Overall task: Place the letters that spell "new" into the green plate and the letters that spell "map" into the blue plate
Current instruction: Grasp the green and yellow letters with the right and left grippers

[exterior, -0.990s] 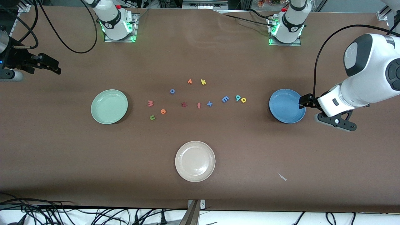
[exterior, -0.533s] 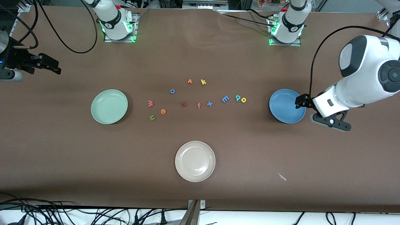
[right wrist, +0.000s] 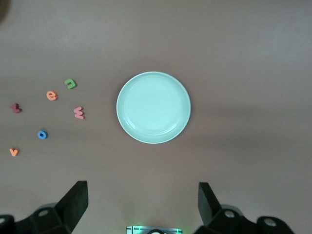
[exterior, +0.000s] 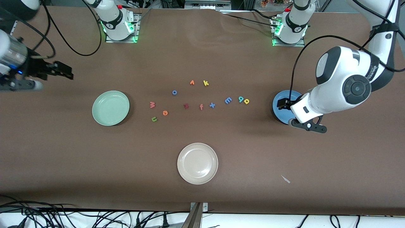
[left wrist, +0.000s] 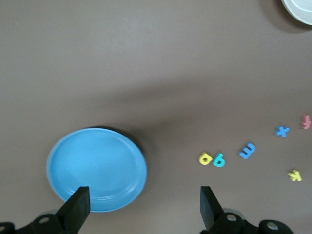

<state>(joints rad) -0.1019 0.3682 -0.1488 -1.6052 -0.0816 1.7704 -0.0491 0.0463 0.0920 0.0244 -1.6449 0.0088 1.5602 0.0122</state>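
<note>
While both tools stand spread and empty, the left tool [exterior: 286,112] hangs over the blue plate [exterior: 281,109]; the right tool [exterior: 60,71] hangs over bare counter [exterior: 202,47], past the green plate [exterior: 110,108] toward the right arm's end.

Taking the blue plate as landmark: yellow "a" [exterior: 246,101], teal "p" [exterior: 240,99] and light-blue "m" [exterior: 228,100] lie in a short row near it. Pink "w" [exterior: 152,104], orange "e" [exterior: 165,112] and olive "n" [exterior: 154,119] lie well apart from it, near the green plate.

All six lie flat. Judged light, soft foam; pinch across a stroke's edges. The "m" lies slightly turned.
</note>
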